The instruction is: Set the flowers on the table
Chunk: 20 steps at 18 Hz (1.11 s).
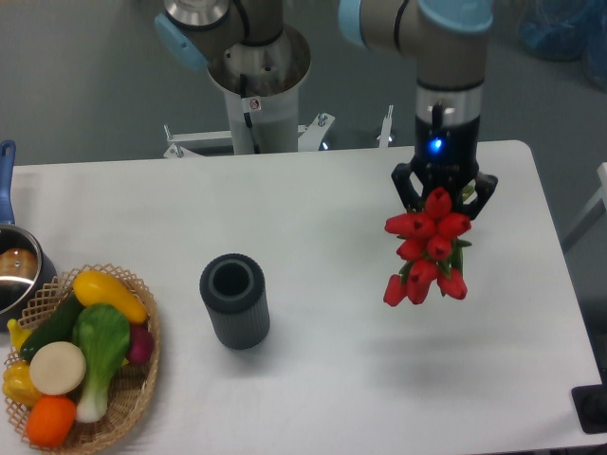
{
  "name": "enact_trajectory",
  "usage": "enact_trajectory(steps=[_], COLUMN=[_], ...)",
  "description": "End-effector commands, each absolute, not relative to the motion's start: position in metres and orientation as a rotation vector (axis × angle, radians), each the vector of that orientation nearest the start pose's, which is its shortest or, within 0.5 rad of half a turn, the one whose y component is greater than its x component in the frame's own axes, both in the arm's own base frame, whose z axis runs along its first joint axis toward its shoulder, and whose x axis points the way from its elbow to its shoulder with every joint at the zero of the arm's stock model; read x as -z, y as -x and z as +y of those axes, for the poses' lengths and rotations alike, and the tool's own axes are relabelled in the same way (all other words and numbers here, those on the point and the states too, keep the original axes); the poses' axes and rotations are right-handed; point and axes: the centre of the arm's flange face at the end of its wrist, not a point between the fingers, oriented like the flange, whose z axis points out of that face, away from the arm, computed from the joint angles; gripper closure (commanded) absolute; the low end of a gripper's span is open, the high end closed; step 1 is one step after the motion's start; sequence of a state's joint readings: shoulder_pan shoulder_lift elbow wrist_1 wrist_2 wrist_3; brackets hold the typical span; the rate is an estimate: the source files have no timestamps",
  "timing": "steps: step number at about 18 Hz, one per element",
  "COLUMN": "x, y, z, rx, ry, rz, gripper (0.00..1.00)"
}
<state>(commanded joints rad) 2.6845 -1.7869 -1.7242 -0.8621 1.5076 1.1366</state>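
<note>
Wicker at the far left: a woven basket [133, 403] of toy vegetables sits at the table's near-left corner, with a steel pot [14, 275] and its blue handle just behind it at the edge. Right of the basket, near the middle, stands the dark ribbed cylinder vase [234, 300], upright and open-mouthed, with nothing in it. Well to its right is my gripper [438, 192], hanging over the right part of the white table [313, 199], fingers pinched on the upper end of the flowers [427, 248]. The red tulip heads cluster directly below my fingers and trail toward the camera; a little green shows among them, but the stems are mostly hidden, so I cannot tell exactly where my pads bite. A soft shadow lies on the tabletop beyond the bunch, which tells me the flowers are held clear of the surface rather than resting on it.

To do this step well, I judge I should lower straight down over the bare stretch under the bunch, well apart from the vase and short of the right edge. The heads hang lowest, so they will touch first; I would ease down slowly and tip so the bunch lays over on its side instead of crumpling. Only once the bunch is lying on the table would I spread my fingers, then lift away vertically so I don't drag a stem along.
</note>
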Motion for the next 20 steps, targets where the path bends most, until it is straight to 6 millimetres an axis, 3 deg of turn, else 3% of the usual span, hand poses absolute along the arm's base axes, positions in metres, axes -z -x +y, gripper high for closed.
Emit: enact_trajectory(steps=[5, 15, 20], x=[-0.320, -0.262, -0.248], y=[0.467, 0.466, 0.469], z=[0.404, 0.428, 0.430], rx=[-0.373, -0.245, -0.220], ry=[3.048, 3.092, 3.102], rz=[0.101, 0.152, 0.160], gripper=[0.84, 0.81, 0.80])
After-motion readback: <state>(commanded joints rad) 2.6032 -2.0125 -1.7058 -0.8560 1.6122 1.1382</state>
